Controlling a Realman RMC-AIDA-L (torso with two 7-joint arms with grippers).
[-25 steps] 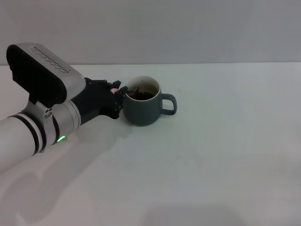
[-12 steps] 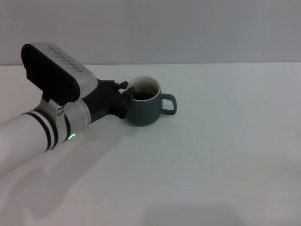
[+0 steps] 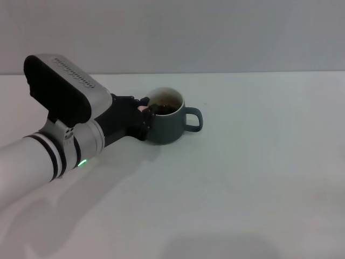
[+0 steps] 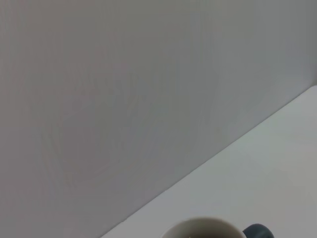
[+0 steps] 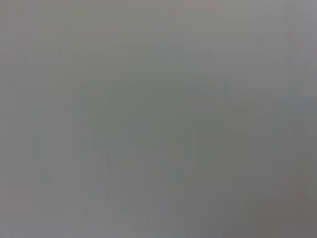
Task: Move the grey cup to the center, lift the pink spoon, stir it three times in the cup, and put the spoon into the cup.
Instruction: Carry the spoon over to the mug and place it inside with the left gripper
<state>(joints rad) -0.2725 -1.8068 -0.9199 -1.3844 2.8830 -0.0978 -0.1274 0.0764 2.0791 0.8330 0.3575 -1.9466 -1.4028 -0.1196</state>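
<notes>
The pink spoon was held clenched in the left gripper at the rim of the grey cup, its bowl end dipped inside.

Grey cup upright; pink spoon at rim.

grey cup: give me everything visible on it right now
The grey cup is a rounded, dark slate-grey mug, ceramic by its look, with a pale inside and dark liquid. It stands upright on the white table; its loop handle points toward the robot's right. The left pincer sits at its rim on the opposite side, holding the pink spoon there. The left wrist view catches only its rim and a piece of the handle.
</notes>
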